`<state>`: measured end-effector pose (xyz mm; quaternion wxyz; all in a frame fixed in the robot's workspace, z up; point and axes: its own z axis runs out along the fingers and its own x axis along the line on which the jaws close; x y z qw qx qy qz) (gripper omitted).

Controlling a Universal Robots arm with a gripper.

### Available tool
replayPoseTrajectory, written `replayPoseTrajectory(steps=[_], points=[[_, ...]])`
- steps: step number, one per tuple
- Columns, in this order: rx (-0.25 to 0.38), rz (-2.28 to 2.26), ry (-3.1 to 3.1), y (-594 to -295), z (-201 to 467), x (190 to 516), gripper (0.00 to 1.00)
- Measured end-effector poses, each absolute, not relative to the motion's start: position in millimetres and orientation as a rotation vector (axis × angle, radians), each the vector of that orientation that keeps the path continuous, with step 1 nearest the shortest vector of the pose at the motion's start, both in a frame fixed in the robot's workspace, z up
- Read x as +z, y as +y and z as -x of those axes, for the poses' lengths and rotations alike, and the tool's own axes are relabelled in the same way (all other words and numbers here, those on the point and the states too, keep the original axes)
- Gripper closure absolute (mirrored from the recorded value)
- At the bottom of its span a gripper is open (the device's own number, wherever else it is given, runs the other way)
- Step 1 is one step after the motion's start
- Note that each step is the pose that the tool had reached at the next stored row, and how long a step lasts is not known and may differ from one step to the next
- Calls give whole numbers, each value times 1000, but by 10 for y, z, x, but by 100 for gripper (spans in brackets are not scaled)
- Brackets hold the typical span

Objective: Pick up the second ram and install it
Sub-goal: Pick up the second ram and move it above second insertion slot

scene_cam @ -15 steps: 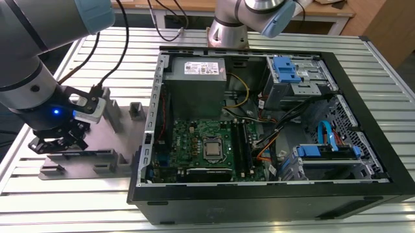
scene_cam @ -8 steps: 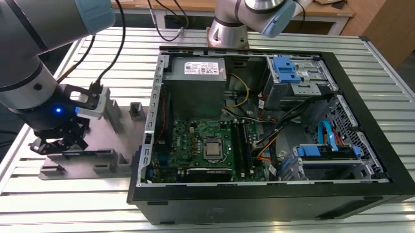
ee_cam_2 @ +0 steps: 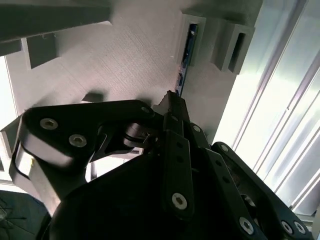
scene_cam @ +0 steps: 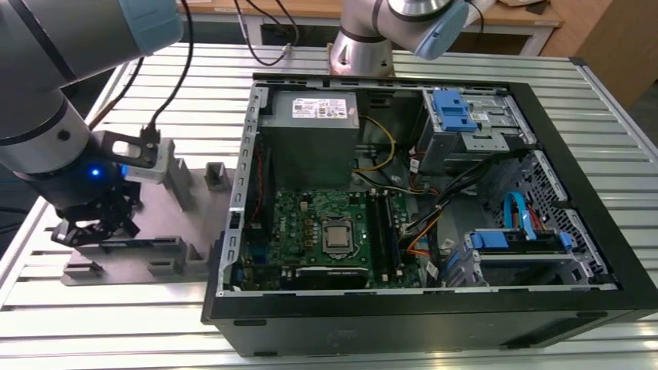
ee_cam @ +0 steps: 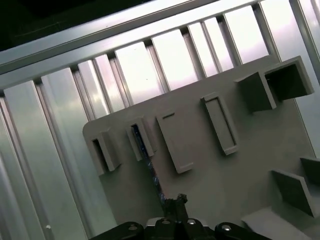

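Bench (scene_cam: 103, 312): ribbed aluminium slats, pale and shiny, running the length of the exterior view under everything else.
Computer case (scene_cam: 411, 327): black metal box lying on its side with the side panel off, filling the exterior view from centre to 3 o'clock. Inside are a green circuit board (scene_cam: 329, 223), a grey power-supply box (scene_cam: 313, 109) at 12 o'clock of the board, and blue plastic drive brackets (scene_cam: 451, 110).
Arm (scene_cam: 41, 139): thick, round, grey-and-black segments with a light blue cap, coming down at 9 o'clock of the exterior view, a small blue light glowing near the wrist.
Tray (ee_cam: 240, 165): flat, matte grey plastic plate with a fine brushed grain and a rounded corner, lying on the slats at 9 o'clock of the case.
Holder blocks (ee_cam: 220, 125): hollow rectangular grey plastic sockets standing up from the tray, well apart.
Jaws: black metal linkage with bare rivets, drawn together and pinching the stick's upper edge, at 8 o'clock of the exterior view.
Memory stick (ee_cam: 145, 150): thin, narrow and dark, seen edge-on in both wrist views (ee_cam_2: 186, 47) with a blue-green glint. One end sits in a slotted block and the rest runs straight to the fingertips (ee_cam_2: 170, 100).
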<state>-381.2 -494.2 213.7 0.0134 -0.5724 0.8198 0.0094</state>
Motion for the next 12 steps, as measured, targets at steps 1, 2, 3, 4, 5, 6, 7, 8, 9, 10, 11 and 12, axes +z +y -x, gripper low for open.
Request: replayPoseTrajectory(steps=[1, 2, 3, 4, 5, 6, 7, 8, 9, 10, 11, 12], points=[[30, 1801, 2542, -4942, 3812, 2137, 93], [30, 1816, 2531, -4942, 3812, 2137, 93], [30, 1832, 2519, -4942, 3812, 2137, 93], [30, 1847, 2508, -4943, 3812, 2137, 93], [31, 1863, 2497, -4942, 3812, 2137, 93], [31, 1878, 2486, -4942, 3812, 2137, 93], [31, 1893, 2474, -4942, 3812, 2137, 93], [31, 1909, 2462, -4942, 3812, 2136, 93], [32, 1923, 2451, -4942, 3812, 2137, 93], [32, 1935, 2442, -4942, 3812, 2137, 93], [32, 1947, 2433, -4942, 3812, 2137, 93], [32, 1957, 2424, -4942, 3812, 2137, 93]])
